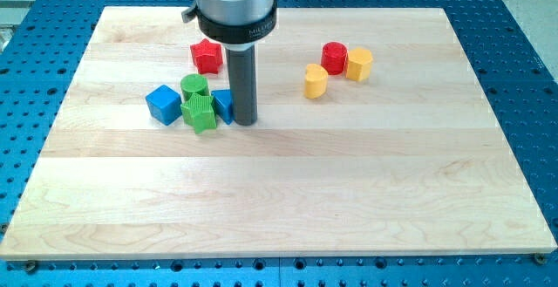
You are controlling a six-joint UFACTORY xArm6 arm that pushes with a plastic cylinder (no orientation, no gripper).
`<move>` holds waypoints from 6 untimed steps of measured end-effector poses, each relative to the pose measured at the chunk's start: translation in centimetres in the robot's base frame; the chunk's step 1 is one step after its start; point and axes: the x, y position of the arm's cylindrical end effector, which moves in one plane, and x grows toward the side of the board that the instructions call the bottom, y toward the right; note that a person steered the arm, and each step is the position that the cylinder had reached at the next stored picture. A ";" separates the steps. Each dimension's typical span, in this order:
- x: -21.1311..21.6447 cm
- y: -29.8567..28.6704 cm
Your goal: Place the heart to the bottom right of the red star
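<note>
The rod's tip (pixel 245 121) stood against a small blue block (pixel 223 105), among a tight cluster.
The yellow heart (pixel 316 81) lay well apart toward the view's right, beside a red cylinder (pixel 334 58) and yellow hexagon (pixel 358 64); the ridged red star (pixel 207 56) sat above two green blocks (pixel 198 104) and a blue cube (pixel 163 104) on pale wood (pixel 349 191).

The arm's grey housing (pixel 234 3) is cut off by the view's top edge. Just to the view's left of my tip (pixel 244 121), a small blue block (pixel 222 105) is partly hidden by the rod (pixel 242 82) and the green star (pixel 200 112), so its shape cannot be told.
</note>
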 end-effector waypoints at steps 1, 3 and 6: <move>-0.3 1.9; -4.4 7.3; -7.2 12.2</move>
